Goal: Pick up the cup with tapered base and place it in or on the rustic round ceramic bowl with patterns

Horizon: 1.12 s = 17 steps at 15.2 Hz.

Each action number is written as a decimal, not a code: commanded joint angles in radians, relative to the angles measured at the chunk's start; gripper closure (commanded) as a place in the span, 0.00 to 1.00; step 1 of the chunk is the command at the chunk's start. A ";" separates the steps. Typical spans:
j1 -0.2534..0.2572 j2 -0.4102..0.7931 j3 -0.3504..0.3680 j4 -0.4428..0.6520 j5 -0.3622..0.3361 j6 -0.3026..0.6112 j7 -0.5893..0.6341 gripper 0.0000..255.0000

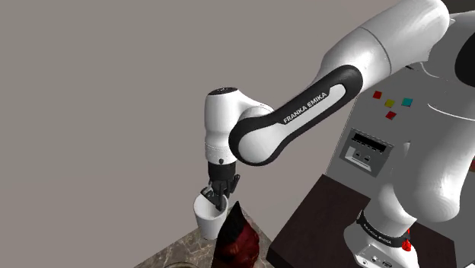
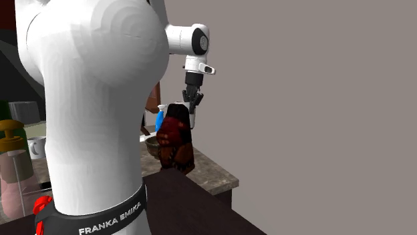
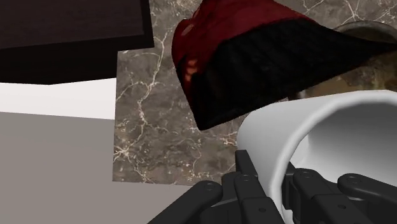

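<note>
Wrist view: gripped the white cup by its wall, pincer closed across the rim, apparently for carrying to the bowl beyond the pincer.

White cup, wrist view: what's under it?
Below the white cup, clasped by the gripper, lie the marbled counter and a dark red-and-black bag. A brownish bowl shows its rim past the bag; the rest is covered by bag and cup.

2 exteriors (seemingly both behind arm) share counter.
</note>
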 commanded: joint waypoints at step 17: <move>0.218 0.310 0.066 0.350 -0.191 -0.039 0.378 1.00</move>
